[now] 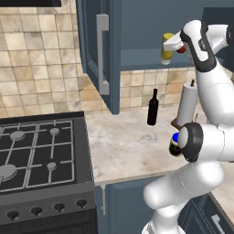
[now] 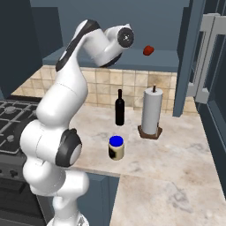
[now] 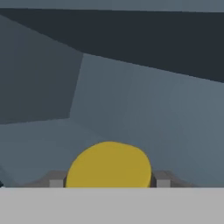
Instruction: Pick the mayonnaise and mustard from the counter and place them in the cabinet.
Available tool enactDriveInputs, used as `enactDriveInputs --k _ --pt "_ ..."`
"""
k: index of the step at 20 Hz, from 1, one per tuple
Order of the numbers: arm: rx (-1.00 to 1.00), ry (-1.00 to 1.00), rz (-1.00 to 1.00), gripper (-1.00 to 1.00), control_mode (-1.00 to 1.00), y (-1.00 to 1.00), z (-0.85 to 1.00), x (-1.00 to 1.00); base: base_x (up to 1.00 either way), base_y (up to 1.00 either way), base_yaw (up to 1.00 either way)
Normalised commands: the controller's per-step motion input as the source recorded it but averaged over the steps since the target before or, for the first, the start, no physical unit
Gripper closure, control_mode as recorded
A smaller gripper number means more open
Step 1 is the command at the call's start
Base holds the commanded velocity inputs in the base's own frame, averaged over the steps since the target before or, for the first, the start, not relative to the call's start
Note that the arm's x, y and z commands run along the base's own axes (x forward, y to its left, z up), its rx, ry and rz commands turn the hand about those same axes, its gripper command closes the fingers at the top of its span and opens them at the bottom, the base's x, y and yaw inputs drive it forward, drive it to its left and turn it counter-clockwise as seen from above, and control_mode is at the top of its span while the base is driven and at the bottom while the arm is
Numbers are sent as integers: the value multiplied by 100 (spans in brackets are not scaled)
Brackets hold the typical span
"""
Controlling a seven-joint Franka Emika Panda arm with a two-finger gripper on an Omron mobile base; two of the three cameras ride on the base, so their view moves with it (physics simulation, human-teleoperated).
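Mayonnaise (image 2: 116,148) stands on beige counter (image 2: 176,154) beside stove (image 1: 36,151).

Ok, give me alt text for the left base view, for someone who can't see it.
The white arm holds the mustard in its gripper up at the open cabinet, just above its blue shelf. Below, on the counter, stand a wine bottle and a paper towel roll, with the mayonnaise partly hidden behind the arm. A black gas stove sits at left.

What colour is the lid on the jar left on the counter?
Blue, on the mayonnaise; clearest in the right base view.
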Motion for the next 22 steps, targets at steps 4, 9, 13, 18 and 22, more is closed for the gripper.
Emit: enactDriveInputs --k 4,9,13,18,22 --pt "-13 0 2 100 -100 0 -17 12 0 0 0" --pt "-3 1 1 100 -100 0 -37 28 0 0 0" --pt "0 1 3 100 -100 0 -51 29 0 0 0" --pt "0 0 4 100 -100 -3 -29 42 0 0 0" --pt "0 0 2 100 -100 -6 -14 47 0 0 0"
